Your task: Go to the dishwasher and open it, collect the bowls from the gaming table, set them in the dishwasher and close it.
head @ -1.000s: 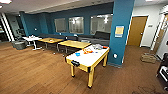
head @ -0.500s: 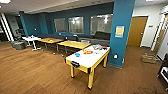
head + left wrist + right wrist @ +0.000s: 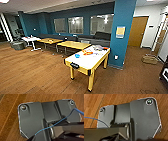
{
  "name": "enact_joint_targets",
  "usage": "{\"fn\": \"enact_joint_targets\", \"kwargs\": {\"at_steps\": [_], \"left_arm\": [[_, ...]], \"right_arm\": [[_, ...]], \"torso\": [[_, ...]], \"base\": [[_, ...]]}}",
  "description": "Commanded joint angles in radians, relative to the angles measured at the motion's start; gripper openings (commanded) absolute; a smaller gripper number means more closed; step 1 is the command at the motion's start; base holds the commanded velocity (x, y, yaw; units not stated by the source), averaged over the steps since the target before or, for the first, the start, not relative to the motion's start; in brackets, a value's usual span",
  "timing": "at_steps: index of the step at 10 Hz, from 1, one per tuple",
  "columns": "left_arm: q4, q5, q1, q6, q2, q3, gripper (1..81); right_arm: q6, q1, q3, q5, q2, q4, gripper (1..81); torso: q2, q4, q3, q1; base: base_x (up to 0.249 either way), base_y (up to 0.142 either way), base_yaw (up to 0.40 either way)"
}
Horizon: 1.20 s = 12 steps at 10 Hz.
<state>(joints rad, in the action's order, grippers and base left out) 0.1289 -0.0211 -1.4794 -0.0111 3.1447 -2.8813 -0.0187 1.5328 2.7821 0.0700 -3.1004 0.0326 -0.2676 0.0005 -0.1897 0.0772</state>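
The gaming table (image 3: 86,64) stands ahead in the head view, a little right of centre. It is long and white-topped, with a yellow edge and yellow legs. A small bright blue bowl (image 3: 77,55) sits on its left side. Beyond the bowl lie orange pieces (image 3: 87,52) and other colourful game items (image 3: 98,48). The dishwasher is out of view. Both wrist views look down past the robot's dark plate onto wooden floor, so I cannot tell how the grippers stand.
Two yellow-topped tables (image 3: 73,45) and a small white table (image 3: 30,39) line up behind on the left, with dark sofas along the blue wall. A blue pillar (image 3: 122,32) stands just right of the gaming table. A box (image 3: 150,59) sits on the floor near a wooden door (image 3: 137,31).
The whole head view has crept slightly closer to the gaming table, so the camera has moved. Nothing on the table has shifted.
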Motion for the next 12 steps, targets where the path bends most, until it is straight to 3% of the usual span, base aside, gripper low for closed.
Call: {"fn": "enact_joint_targets", "kwargs": {"at_steps": [1, 6, 12], "left_arm": [[-0.005, -0.051, 0.055, 0.003, 0.003, -0.003, 81.1], [-0.005, -0.051, 0.053, 0.003, 0.003, -0.003, 81.1], [-0.006, -0.051, 0.052, 0.003, 0.003, -0.003, 81.1]], "right_arm": [[0.003, -0.050, -0.001, -0.050, -0.008, 0.000, 81.1], [0.003, -0.051, -0.004, -0.050, -0.006, 0.000, 81.1], [0.003, -0.052, -0.003, -0.050, -0.008, -0.002, 81.1]], "torso": [[0.000, 0.000, 0.000, 0.000], [0.000, 0.000, 0.000, 0.000], [0.000, 0.000, 0.000, 0.000]], "base": [[0.108, 0.000, 0.000], [0.108, 0.000, 0.000], [0.108, 0.054, 0.000]]}}
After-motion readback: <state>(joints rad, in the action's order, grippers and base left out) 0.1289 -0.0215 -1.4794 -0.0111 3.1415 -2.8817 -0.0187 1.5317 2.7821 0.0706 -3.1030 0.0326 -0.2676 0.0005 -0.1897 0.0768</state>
